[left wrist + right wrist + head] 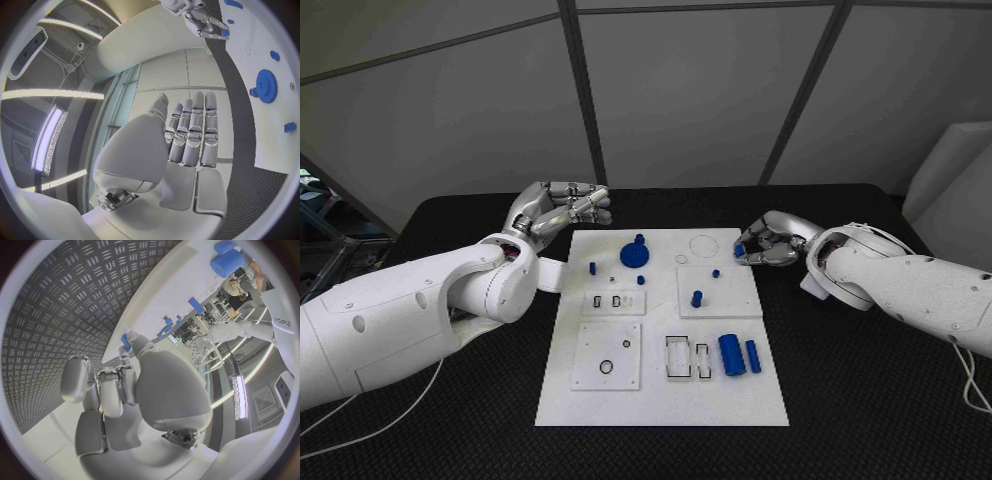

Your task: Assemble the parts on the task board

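White and flat, the task board [661, 400] lies in the middle of the black counter [877, 420], between the two arms. The left hand [557, 212] hovers just beyond the board's far left corner, wrist bent, its fingers [190, 137] held straight and side by side with nothing in them. The right hand [772, 240] sits at the board's far right edge with its fingers curled inward around a small blue part [740, 251]; the right wrist view shows that piece [127, 342] pinched at the fingertips.

Parts on the board, as far as they can be counted from the head view: one blue gear [635, 254] near the far middle, with a small knob just beyond it; two blue cylinders lying side by side near the right edge, the thick cylinder [731, 354] and the thin cylinder [753, 356]; one upright peg [697, 298] on a raised square tile; and three smaller blue pieces scattered around the gear, too small to tell apart. Four raised white tiles carry the cut-outs, among them a rectangular slot [678, 357] just beside the thick cylinder.
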Controlling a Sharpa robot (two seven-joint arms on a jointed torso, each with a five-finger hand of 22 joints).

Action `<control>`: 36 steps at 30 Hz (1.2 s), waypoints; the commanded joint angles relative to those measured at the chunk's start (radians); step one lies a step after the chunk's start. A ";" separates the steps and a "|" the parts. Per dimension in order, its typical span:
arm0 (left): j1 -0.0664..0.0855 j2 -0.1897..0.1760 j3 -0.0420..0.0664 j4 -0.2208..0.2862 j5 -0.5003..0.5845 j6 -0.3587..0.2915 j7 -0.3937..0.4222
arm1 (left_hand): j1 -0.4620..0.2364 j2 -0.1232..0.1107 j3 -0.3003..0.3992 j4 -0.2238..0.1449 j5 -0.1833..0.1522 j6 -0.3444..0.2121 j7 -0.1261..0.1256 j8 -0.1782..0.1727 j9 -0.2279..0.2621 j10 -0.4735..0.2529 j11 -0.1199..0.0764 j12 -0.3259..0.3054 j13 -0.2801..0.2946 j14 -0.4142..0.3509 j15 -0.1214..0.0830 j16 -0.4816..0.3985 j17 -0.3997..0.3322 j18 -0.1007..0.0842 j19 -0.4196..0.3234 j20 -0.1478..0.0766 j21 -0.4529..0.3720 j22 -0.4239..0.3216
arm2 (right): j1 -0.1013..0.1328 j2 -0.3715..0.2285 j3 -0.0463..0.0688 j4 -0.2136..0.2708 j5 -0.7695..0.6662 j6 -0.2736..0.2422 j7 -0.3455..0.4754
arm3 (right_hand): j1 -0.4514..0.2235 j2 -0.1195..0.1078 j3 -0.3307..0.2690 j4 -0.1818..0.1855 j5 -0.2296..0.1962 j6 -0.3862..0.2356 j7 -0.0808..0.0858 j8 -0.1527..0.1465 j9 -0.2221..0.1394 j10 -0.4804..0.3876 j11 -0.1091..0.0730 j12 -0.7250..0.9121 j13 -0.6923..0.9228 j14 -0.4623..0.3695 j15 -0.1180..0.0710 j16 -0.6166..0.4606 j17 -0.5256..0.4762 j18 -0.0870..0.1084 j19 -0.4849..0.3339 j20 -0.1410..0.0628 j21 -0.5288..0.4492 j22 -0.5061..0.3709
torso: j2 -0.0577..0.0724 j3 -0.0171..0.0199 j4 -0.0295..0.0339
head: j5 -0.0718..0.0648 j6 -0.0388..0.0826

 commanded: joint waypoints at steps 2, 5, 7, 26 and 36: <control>0.001 0.000 0.001 0.000 -0.004 0.007 0.012 | 0.007 0.003 0.003 -0.003 -0.004 0.004 0.001 -0.006 -0.001 0.006 0.000 -0.004 -0.001 0.002 0.000 -0.006 0.001 -0.013 -0.007 0.001 0.005 0.001 | 0.001 0.002 0.001 0.000 -0.006 0.008 0.001 | -0.001 0.009 0.007 -0.002 0.002 0.014 -0.003 0.007 0.002 0.034 -0.008 0.008 0.181 0.106 -0.006 0.005 0.263 -0.002 0.006 -0.002 0.008 0.004 | 0.000 0.0001 0.0001 | -0.001 0.001; 0.001 0.001 0.001 0.000 -0.004 0.007 0.011 | 0.007 0.003 0.003 -0.003 -0.004 0.004 0.001 -0.006 -0.001 0.006 0.000 -0.004 -0.001 0.002 0.000 -0.006 0.001 -0.013 -0.007 0.001 0.005 0.001 | 0.001 0.002 0.001 -0.001 -0.006 0.007 0.002 | -0.002 0.013 0.011 -0.003 0.000 0.027 -0.006 0.013 0.004 0.036 -0.011 0.010 0.182 0.106 -0.008 0.005 0.263 -0.002 0.008 -0.003 0.009 0.006 | 0.000 0.0001 0.0005 | -0.002 0.002; 0.001 0.001 0.001 0.000 -0.004 0.007 0.011 | 0.007 0.003 0.003 -0.003 -0.004 0.004 0.001 -0.006 -0.001 0.006 0.000 -0.004 -0.001 0.002 0.000 -0.006 0.001 -0.013 -0.007 0.001 0.005 0.001 | 0.001 0.002 0.001 -0.001 -0.006 0.005 0.003 | -0.003 0.018 0.016 -0.004 0.000 0.043 -0.011 0.020 0.007 0.038 -0.015 0.012 0.184 0.106 -0.011 0.005 0.263 -0.002 0.008 -0.005 0.010 0.008 | 0.001 0.0001 0.0004 | -0.001 0.002; 0.001 -0.002 0.001 0.001 -0.004 0.006 0.008 | 0.007 0.003 0.003 -0.003 -0.004 0.004 0.001 -0.006 -0.001 0.006 0.000 -0.004 -0.001 0.002 0.000 -0.006 0.001 -0.013 -0.007 0.001 0.005 0.001 | 0.000 -0.003 0.001 0.026 0.015 -0.106 0.014 | -0.025 0.037 0.025 -0.002 0.009 0.113 -0.043 0.049 0.030 0.048 -0.042 0.024 0.194 0.106 -0.035 0.005 0.263 -0.005 0.016 -0.027 0.017 0.023 | -0.001 0.0003 0.0000 | 0.000 0.001; 0.001 -0.007 0.001 -0.007 -0.004 0.006 0.007 | 0.007 0.003 0.003 -0.003 -0.004 0.004 0.001 -0.006 -0.001 0.006 0.000 -0.004 -0.001 0.002 0.000 -0.006 0.001 -0.013 -0.007 0.001 0.005 0.001 | 0.002 -0.042 0.003 0.153 0.032 -0.152 -0.031 | -0.021 0.042 0.030 -0.005 0.016 0.113 -0.045 0.047 0.032 0.048 -0.045 0.023 0.194 0.106 -0.037 0.005 0.263 -0.005 0.017 -0.029 0.019 0.026 | -0.005 -0.0012 -0.0007 | -0.001 0.004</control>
